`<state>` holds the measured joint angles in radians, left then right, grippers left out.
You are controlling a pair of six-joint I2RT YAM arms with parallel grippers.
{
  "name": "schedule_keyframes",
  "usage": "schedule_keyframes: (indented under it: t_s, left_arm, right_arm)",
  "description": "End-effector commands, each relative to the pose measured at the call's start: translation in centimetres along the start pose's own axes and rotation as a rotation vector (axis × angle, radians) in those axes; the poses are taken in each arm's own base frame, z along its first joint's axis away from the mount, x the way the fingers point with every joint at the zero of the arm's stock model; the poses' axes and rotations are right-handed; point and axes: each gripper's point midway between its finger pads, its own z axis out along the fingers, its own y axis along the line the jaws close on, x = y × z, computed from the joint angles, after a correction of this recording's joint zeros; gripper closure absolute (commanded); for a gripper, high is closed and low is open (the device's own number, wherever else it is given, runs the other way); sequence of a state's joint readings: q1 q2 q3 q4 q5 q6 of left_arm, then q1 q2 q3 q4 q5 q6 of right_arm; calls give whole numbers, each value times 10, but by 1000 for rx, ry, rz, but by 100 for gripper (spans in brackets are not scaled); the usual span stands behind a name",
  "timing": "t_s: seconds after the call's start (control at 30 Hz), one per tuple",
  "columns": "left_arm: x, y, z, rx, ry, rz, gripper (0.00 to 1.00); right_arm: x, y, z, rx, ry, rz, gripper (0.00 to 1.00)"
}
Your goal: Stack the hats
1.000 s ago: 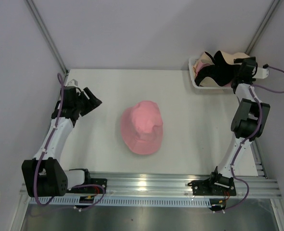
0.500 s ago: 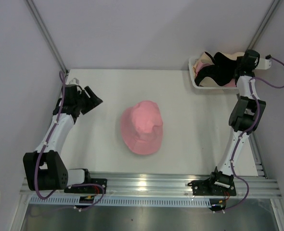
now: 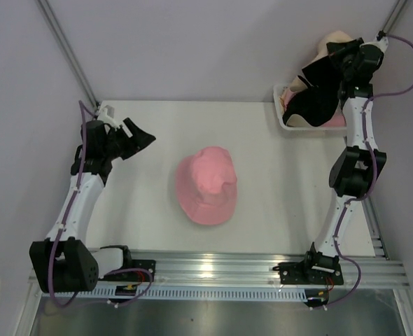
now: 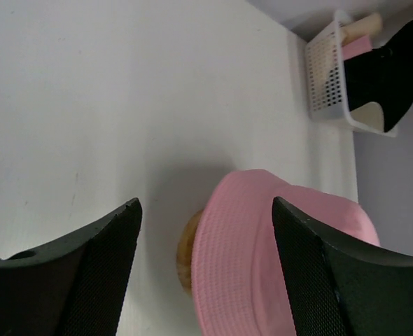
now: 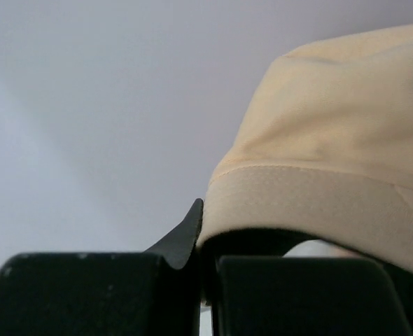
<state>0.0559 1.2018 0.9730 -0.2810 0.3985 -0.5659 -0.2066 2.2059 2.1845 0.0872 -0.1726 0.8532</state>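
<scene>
A pink hat sits on the middle of the table over a wooden stand; in the left wrist view this pink hat lies ahead of my fingers. My left gripper hovers open to its left, holding nothing. My right gripper is raised above the white basket, shut on the brim of a cream-beige hat with a black underside. Black fabric shows in the basket. The cream-beige hat shows behind the gripper.
The lattice basket stands at the table's far right corner, with more pink fabric in it. Pale walls close in the table on the left, back and right. A metal rail runs along the near edge.
My right gripper has shut and risen from the basket, lifting the cream-beige hat with a black underside. My left gripper has shifted slightly up and opened a little wider.
</scene>
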Motion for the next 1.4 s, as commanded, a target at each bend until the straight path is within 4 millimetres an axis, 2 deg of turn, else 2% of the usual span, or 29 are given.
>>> schedule_keyframes:
  t_s: [0.0, 0.07, 0.1, 0.17, 0.2, 0.27, 0.3, 0.33, 0.4, 0.43, 0.47, 0.53, 0.6, 0.63, 0.7, 0.73, 0.77, 0.87, 0.97, 1.13, 1.2, 1.23, 1.3, 1.37]
  left_arm:
    - [-32, -60, -30, 224, -88, 76, 21]
    - [-31, -72, -33, 273, -56, 80, 20]
    - [-38, -86, -38, 322, -43, 98, 20]
    - [-37, -95, -38, 347, -21, 121, 19]
    - [-47, -105, -42, 365, -38, 144, 20]
    - [-51, -115, -45, 388, -44, 169, 18]
    - [-54, -121, -46, 401, -45, 178, 17]
    - [-54, -125, -47, 414, -40, 180, 17]
    - [-55, -135, -50, 438, -39, 191, 17]
    - [-58, -138, -52, 445, -47, 199, 16]
    - [-50, -149, -51, 473, -25, 212, 16]
    - [-52, -161, -53, 511, -24, 230, 12]
    - [-47, -174, -53, 565, 15, 247, 11]
    - [-49, -182, -55, 578, 25, 252, 10]
    - [-51, -202, -53, 626, 46, 305, 10]
    - [-42, -207, -52, 638, 80, 319, 9]
    - [-43, -214, -51, 665, 79, 378, 6]
    - [-29, -213, -45, 653, 104, 459, 6]
    - [-27, -193, -34, 553, 63, 499, 5]
    - [-28, -153, -21, 364, 7, 548, 5]
    - [-32, -151, -20, 359, -26, 593, 6]
    - [-27, -144, -17, 347, -26, 601, 6]
    - [-34, -146, -16, 355, -72, 648, 7]
    - [-30, -146, -12, 385, -78, 710, 9]
  right_arm:
    - [-57, 147, -53, -392, -22, -125, 100]
    - [-48, 166, -64, -465, 43, -119, 100]
    - [-48, 179, -71, -503, 59, -104, 100]
    - [-30, 203, -87, -599, 142, -115, 100]
    - [-24, 212, -93, -627, 173, -114, 100]
    - [1, 230, -113, -713, 283, -139, 100]
    - [20, 247, -125, -759, 339, -148, 100]
    - [35, 254, -137, -815, 388, -212, 100]
    - [68, 255, -146, -788, 495, -232, 100]
    - [94, 267, -159, -816, 552, -261, 100]
    - [105, 272, -165, -830, 581, -262, 100]
    - [136, 287, -186, -884, 682, -229, 100]
    - [165, 291, -204, -909, 804, -170, 100]
    - [185, 300, -220, -918, 868, -153, 100]
    - [206, 303, -231, -924, 890, -209, 100]
    - [220, 309, -248, -928, 935, -219, 100]
    - [225, 312, -253, -935, 941, -234, 100]
    - [233, 326, -276, -999, 989, -217, 100]
    - [237, 337, -294, -1041, 1032, -186, 100]
    - [233, 349, -311, -1091, 1035, -193, 100]
    - [234, 353, -319, -1111, 1049, -190, 100]
    - [235, 353, -321, -1117, 1055, -189, 100]
    - [238, 354, -326, -1125, 1070, -188, 100]
    - [240, 355, -329, -1132, 1079, -187, 100]
